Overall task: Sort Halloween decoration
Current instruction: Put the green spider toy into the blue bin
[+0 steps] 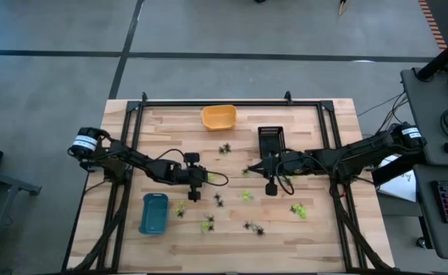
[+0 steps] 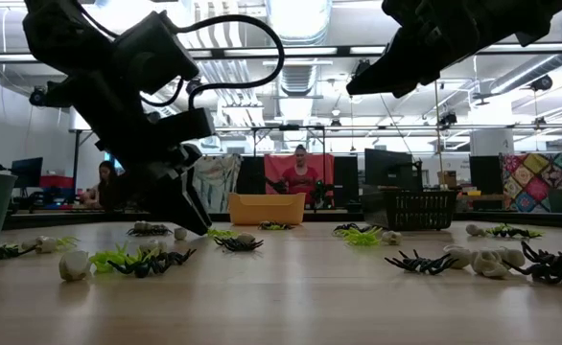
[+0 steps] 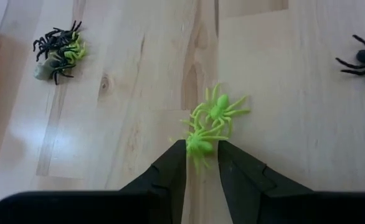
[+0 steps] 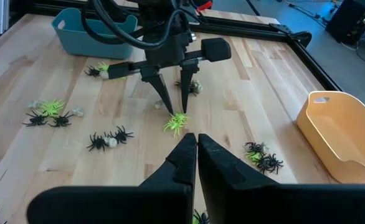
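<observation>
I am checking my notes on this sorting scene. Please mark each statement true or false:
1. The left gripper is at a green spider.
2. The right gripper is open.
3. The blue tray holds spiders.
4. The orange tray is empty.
1. True: the left gripper has its fingers on either side of a green spider on the table.
2. False: the right gripper is shut and holds nothing.
3. False: the blue tray looks empty.
4. True: nothing shows inside the orange tray.
</observation>
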You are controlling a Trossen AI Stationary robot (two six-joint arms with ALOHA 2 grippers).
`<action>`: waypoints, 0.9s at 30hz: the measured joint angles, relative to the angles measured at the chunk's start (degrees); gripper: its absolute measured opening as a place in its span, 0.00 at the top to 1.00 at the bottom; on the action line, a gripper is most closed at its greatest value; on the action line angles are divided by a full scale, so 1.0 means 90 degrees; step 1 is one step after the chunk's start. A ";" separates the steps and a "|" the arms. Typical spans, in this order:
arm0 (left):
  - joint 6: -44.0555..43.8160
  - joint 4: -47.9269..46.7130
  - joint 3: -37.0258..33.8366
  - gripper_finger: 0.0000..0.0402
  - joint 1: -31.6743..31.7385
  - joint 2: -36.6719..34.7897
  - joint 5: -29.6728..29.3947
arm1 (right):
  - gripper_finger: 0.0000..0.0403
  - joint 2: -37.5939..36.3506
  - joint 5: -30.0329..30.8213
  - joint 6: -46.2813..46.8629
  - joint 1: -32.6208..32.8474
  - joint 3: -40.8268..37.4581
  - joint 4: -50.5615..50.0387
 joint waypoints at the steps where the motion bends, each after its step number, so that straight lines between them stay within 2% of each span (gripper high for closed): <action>1: 0.0002 0.0023 0.0000 0.81 0.0013 0.0019 -0.0001 | 0.98 0.0000 0.0000 0.0000 0.0000 -0.0002 0.0000; 13: -0.0127 0.0316 0.0197 0.82 0.0028 0.0613 -0.0087 | 0.98 0.0000 -0.0002 0.0060 0.0000 -0.0002 -0.0007; 20: -0.0132 0.0272 0.0197 0.98 0.0023 0.0563 0.0011 | 0.98 0.0002 -0.0002 0.0053 0.0000 -0.0002 -0.0020; 27: -0.0156 0.0234 0.0192 1.00 0.0023 0.0479 0.0034 | 0.98 0.0002 -0.0002 0.0052 0.0000 -0.0002 -0.0032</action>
